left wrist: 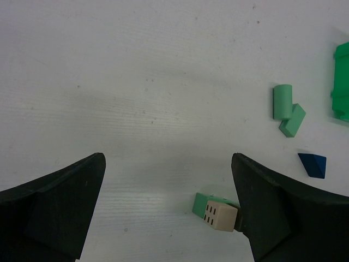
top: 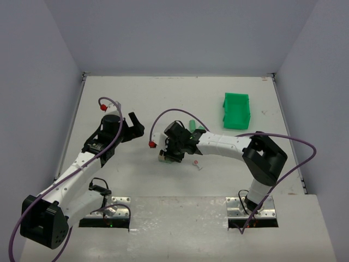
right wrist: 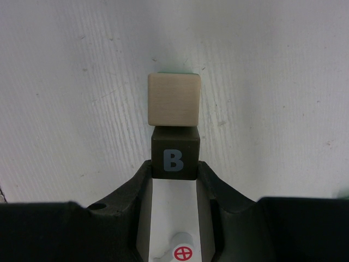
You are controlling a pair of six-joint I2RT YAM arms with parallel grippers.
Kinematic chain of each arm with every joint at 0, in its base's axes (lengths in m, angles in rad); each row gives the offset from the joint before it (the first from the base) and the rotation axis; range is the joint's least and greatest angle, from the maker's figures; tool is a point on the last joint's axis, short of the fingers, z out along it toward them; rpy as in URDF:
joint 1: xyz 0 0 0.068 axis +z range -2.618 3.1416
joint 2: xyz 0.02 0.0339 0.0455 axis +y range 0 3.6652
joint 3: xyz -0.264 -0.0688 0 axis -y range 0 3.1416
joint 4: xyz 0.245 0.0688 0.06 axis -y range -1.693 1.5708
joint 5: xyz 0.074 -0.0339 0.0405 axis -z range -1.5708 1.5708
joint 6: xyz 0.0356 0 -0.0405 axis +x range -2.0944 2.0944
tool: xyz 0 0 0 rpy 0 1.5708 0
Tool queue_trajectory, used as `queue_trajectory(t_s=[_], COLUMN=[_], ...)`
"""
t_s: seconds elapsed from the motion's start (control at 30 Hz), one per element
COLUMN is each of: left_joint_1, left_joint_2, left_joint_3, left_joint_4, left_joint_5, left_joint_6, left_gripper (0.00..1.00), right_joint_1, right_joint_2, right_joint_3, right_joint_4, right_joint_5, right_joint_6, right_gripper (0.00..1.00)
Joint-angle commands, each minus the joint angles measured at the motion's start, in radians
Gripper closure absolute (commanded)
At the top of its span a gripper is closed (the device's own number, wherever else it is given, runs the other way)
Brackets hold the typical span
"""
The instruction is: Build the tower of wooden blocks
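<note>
The right fingers [right wrist: 174, 166] squeeze a dark block marked B [right wrist: 174, 155]. The tan block [right wrist: 174, 100] sits right in front of it, straight ahead. The left fingers [left wrist: 169, 185] are wide open and farther off, so the right arm [top: 229, 143] is nearer

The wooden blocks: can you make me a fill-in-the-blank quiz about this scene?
The dark block held by the right gripper shows the letter ___.
The left gripper, holding nothing, is not shut but ___.
The wedge is dark ___.
The plastic bin is bright ___.
Missing: B, open, blue, green.
</note>
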Motion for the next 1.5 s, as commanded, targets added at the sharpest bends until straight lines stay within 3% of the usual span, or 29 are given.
queue_trajectory(t_s=[0.0,0.53,0.87,0.97,1.03,1.17,1.47], left_joint_1=[-0.004,-0.004,-0.005,-0.005,-0.004,-0.004,-0.004], left_joint_2=[-0.002,0.000,0.021,0.014,0.008,-0.002,0.012], left_joint_3=[0.005,0.007,0.009,0.004,-0.003,-0.038,-0.129], left_joint_4=[0.033,0.036,0.047,0.044,0.035,0.025,-0.018], left_joint_5=[0.005,0.024,0.056,0.071,0.073,0.109,0.159], left_joint_6=[0.001,0.004,0.003,-0.010,-0.033,-0.066,-0.117], left_gripper=[0.00,0.00,0.00,0.00,0.00,0.00,0.00], right_joint_1=[0.006,0.005,0.006,0.006,0.005,0.005,-0.007], right_joint_2=[0.012,0.008,-0.019,-0.055,-0.082,-0.161,-0.245], right_joint_3=[0.050,0.050,0.055,0.042,0.014,-0.051,-0.176], right_joint_4=[0.004,0.010,0.009,0.011,0.017,0.024,0.073], right_joint_5=[0.000,-0.002,0.005,0.000,-0.002,0.029,0.264], right_joint_6=[-0.002,-0.001,0.016,0.034,0.041,0.083,0.254], right_gripper=[0.70,0.59,0.27,0.08,0.01,0.01,0.01])
